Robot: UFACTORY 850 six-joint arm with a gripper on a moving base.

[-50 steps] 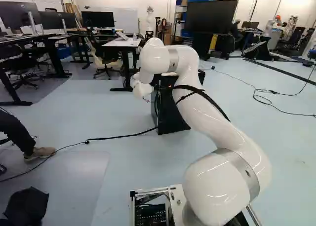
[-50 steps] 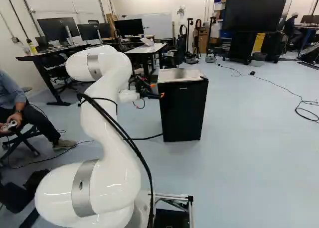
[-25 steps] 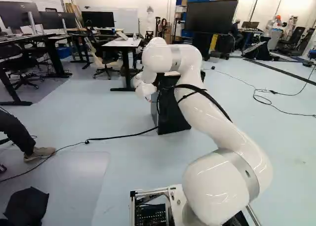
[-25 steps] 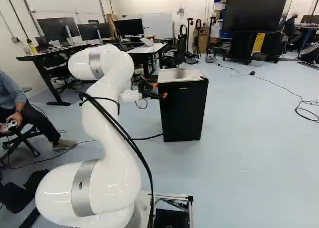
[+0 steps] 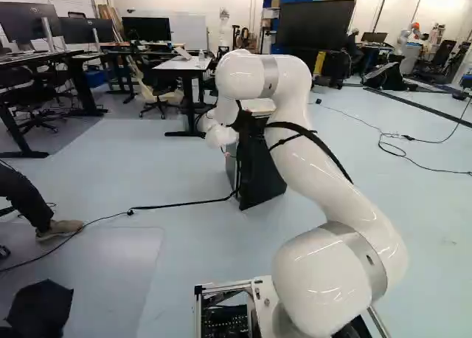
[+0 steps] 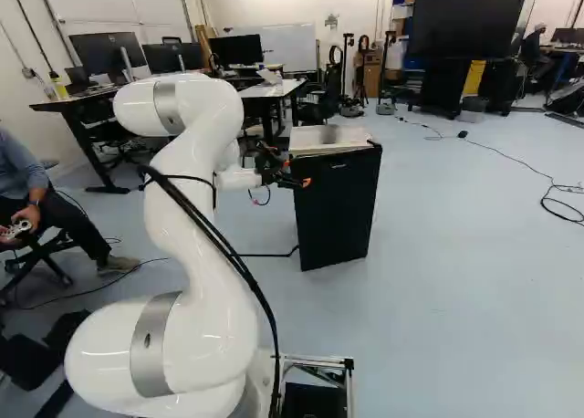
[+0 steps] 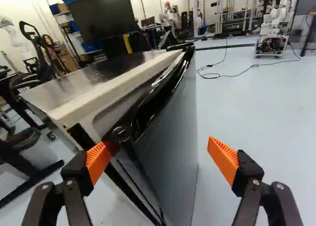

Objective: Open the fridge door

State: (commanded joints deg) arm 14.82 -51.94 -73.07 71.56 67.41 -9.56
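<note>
Central in the right base view, the wide-open, empty gripper (image 6: 297,173) sets one pad (image 7: 98,162) at the door (image 6: 336,217), likely to pry.

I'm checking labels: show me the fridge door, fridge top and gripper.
Fridge door (image 6: 336,210), right base view: middle of its black front.
Fridge top (image 6: 317,139), right base view: its pale surface.
Gripper (image 7: 158,144), wrist view: midway between fingertips.

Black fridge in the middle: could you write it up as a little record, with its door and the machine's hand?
object: black fridge
stands on: pale floor
door: looks slightly ajar
hand: open
one orange pad: close to the door's near top corner
other orange pad: out in front of the door
touching: cannot tell
</note>
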